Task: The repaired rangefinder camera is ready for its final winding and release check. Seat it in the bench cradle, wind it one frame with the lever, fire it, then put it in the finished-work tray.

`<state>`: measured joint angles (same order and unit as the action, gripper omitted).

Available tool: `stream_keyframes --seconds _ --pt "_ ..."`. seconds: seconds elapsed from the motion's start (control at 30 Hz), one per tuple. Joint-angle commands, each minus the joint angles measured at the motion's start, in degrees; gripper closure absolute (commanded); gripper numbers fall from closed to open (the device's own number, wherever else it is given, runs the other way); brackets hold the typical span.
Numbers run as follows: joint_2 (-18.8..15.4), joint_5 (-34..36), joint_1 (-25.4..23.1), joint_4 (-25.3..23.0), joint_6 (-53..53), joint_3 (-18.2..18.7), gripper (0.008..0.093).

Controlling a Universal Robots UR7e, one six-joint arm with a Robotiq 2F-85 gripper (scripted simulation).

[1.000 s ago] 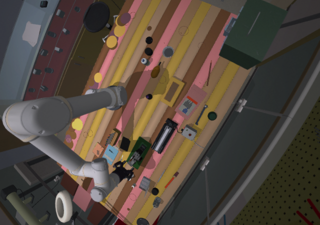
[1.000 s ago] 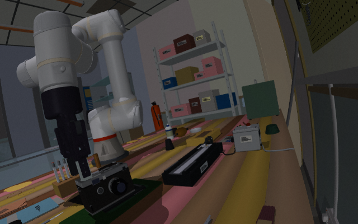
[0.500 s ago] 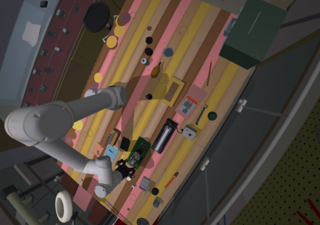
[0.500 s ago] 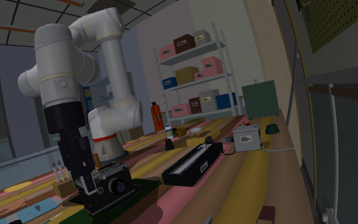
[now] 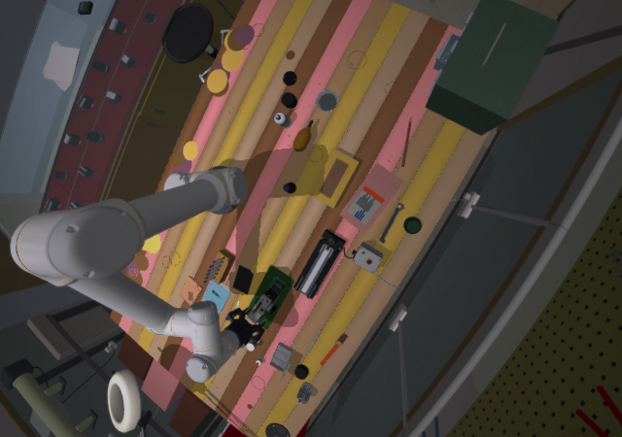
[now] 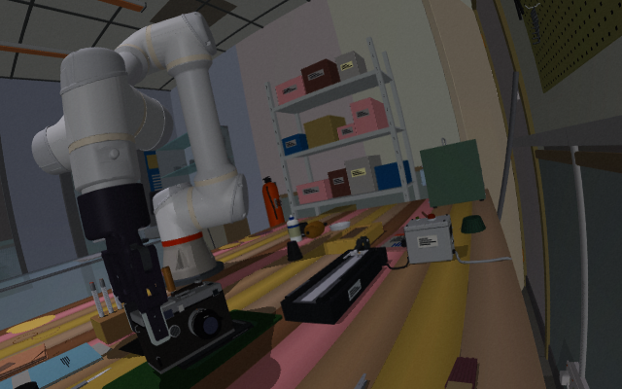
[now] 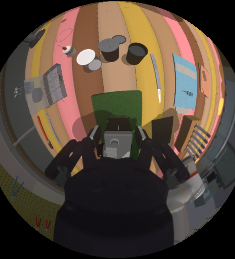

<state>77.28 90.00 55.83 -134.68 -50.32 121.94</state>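
Observation:
The rangefinder camera (image 6: pixel 193 318) is partly hidden behind my fingers; it is black with a silver top and sits on the green mat (image 5: pixel 271 296) near the front of the bench. My gripper (image 7: pixel 117 139) is lowered around one end of the camera (image 7: pixel 115 146), open and holding nothing. The camera's lens (image 6: pixel 204 322) faces out toward the second side camera. The yellow tray (image 5: pixel 337 177) lies further along the bench, empty.
Behind the mat stand a black block (image 5: pixel 243 279) and a wooden holder of tools (image 5: pixel 219 267). A long black box (image 6: pixel 335 284) and a grey switch box (image 6: pixel 428 239) lie to the right. Small cups (image 7: pixel 136 52) and a blue booklet (image 7: pixel 185 81) lie ahead of the mat.

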Motion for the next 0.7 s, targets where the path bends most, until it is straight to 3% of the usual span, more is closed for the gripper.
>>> stream_keyframes --seconds 0.0,0.23,0.67 --pt "0.0 0.0 0.0 0.0 0.0 0.0 0.0334" --pt "0.0 0.0 0.0 0.0 0.0 0.0 0.0334" --pt "0.0 0.0 0.0 0.0 0.0 0.0 0.0594"
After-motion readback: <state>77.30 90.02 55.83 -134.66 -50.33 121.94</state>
